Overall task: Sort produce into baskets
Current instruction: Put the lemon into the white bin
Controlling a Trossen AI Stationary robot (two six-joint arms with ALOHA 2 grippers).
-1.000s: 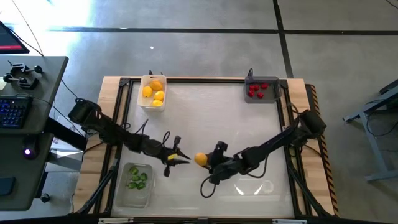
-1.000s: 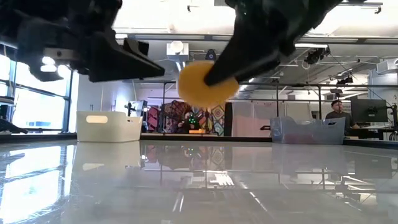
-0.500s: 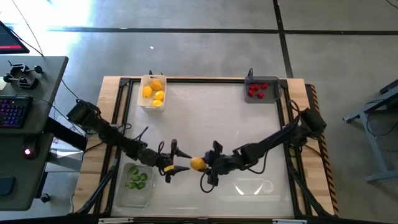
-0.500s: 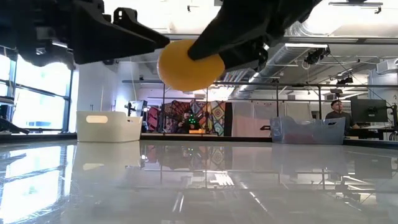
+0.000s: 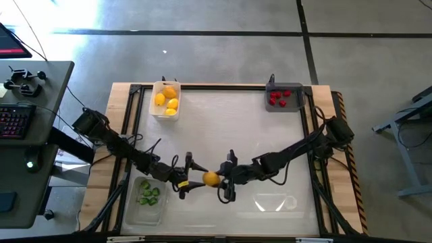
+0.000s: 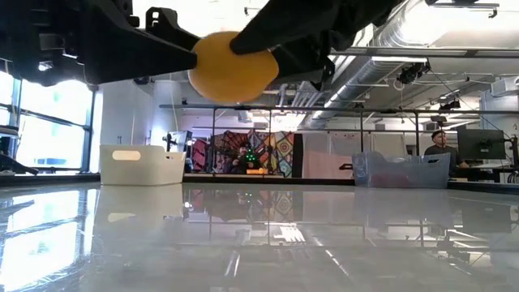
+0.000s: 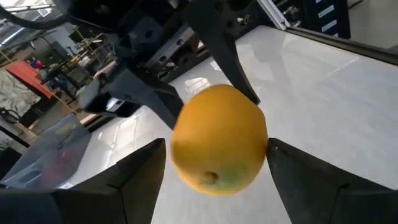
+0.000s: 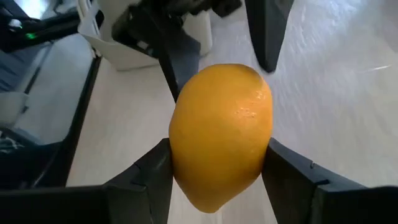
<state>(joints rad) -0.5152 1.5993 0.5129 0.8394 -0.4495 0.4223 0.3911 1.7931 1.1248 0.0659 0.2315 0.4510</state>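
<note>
Two robot arms meet above the near middle of the table, passing a toy lemon between them. The right gripper is clenched on the lemon, its pads pressed to both sides of the fruit. The left gripper, narrow a second ago, has spread wide; its fingers now flank the lemon with a gap on each side, not yet grasping. The right arm has also carried the fruit leftward into that opening. This looks like a handover, probably so the left arm can take it to the far-left basket.

The white basket, far left, holds yellow and orange fruit. The dark grey basket, far right, holds red berries. The clear basket, near left, holds green pieces.
</note>
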